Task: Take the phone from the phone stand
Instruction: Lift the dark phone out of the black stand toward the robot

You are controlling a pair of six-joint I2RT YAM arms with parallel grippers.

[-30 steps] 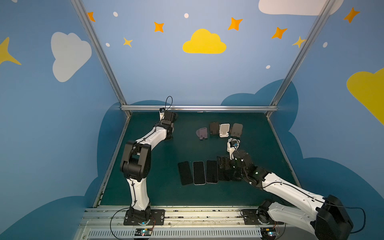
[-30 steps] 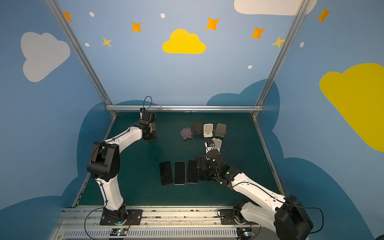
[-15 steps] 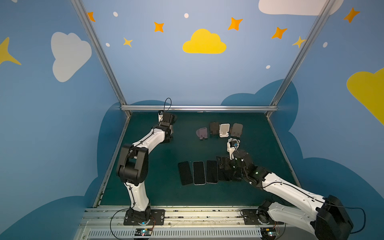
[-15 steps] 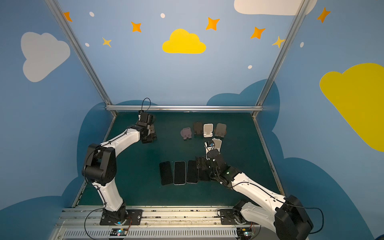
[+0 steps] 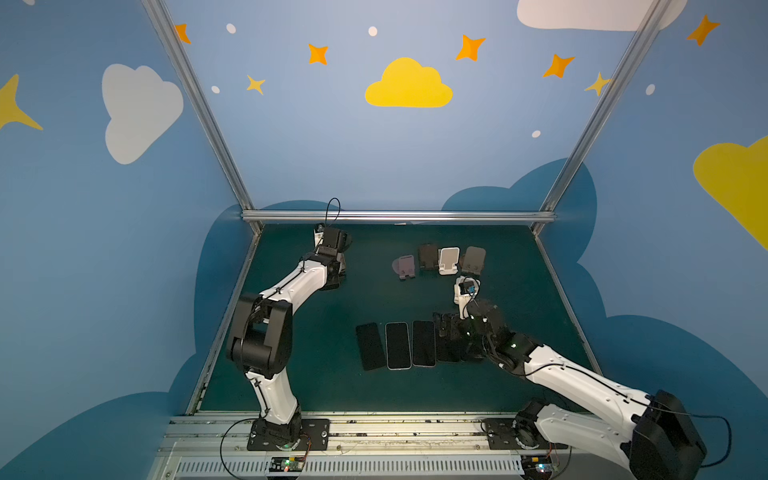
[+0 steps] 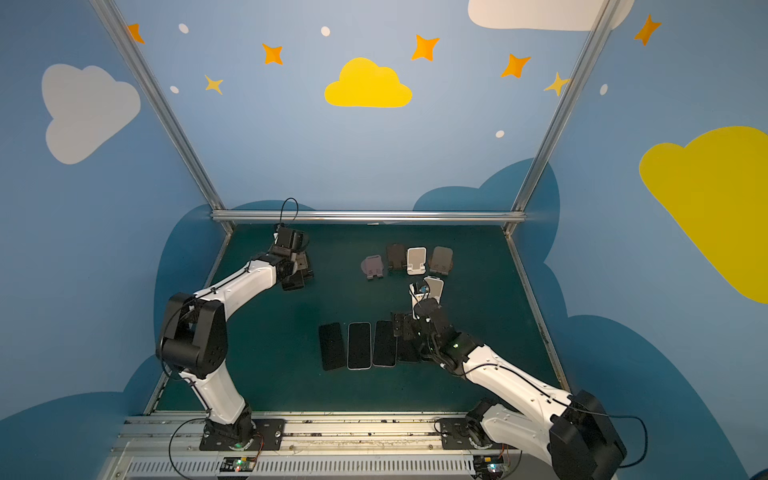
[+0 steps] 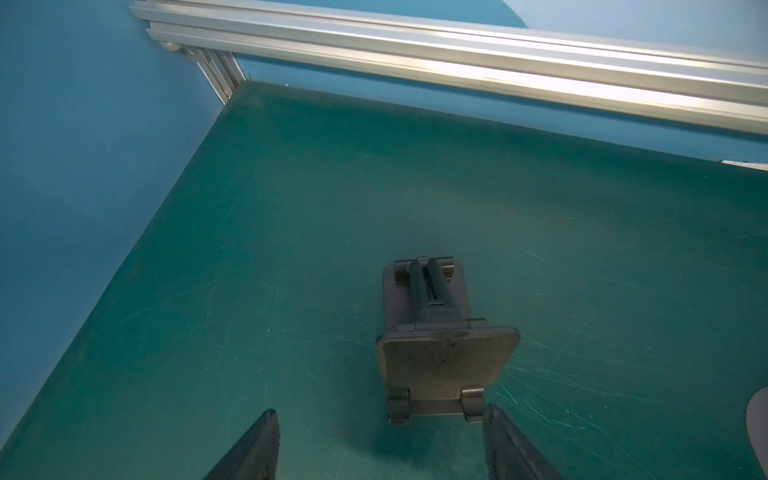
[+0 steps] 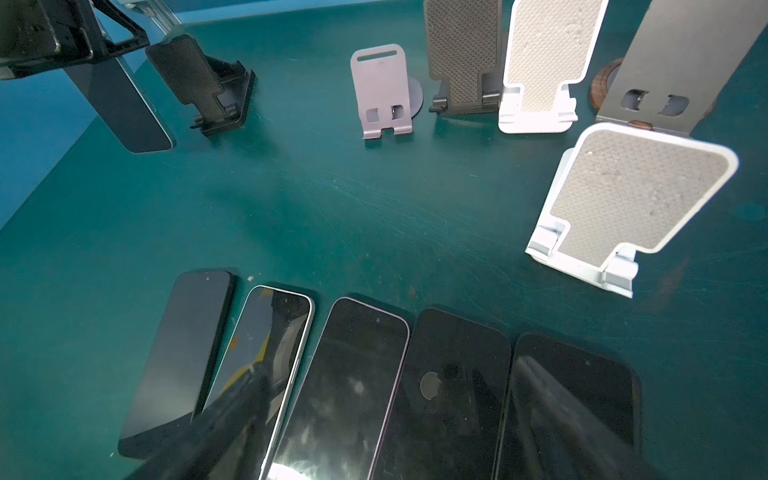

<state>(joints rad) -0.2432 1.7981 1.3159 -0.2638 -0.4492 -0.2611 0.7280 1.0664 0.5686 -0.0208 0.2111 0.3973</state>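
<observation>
In the right wrist view my left gripper (image 8: pixel 95 50) is shut on a dark phone (image 8: pixel 124 112), which hangs edge-down just beside the empty black phone stand (image 8: pixel 195 79), clear of it. The left wrist view shows that stand (image 7: pixel 444 357) empty on the green mat, just ahead of the left gripper (image 7: pixel 380 415); its fingertips stand wide apart and the phone is below the frame. In both top views this gripper is at the back left (image 5: pixel 334 266) (image 6: pixel 295 270). My right gripper (image 8: pixel 399 436) (image 5: pixel 446 332) hovers open over a row of phones.
Several phones (image 8: pixel 353 374) (image 5: pixel 398 345) lie flat side by side on the mat (image 5: pixel 374 299). Empty stands sit at the back: lilac (image 5: pixel 404 266), dark (image 5: pixel 427 255), white (image 5: pixel 449 259), grey (image 5: pixel 473 259). Another white stand (image 8: pixel 631 195) is near my right wrist. A metal rail (image 5: pixel 395 216) edges the back.
My left arm's elbow has swung a little to the left while its gripper stayed almost in place at the back. The right arm has not moved.
</observation>
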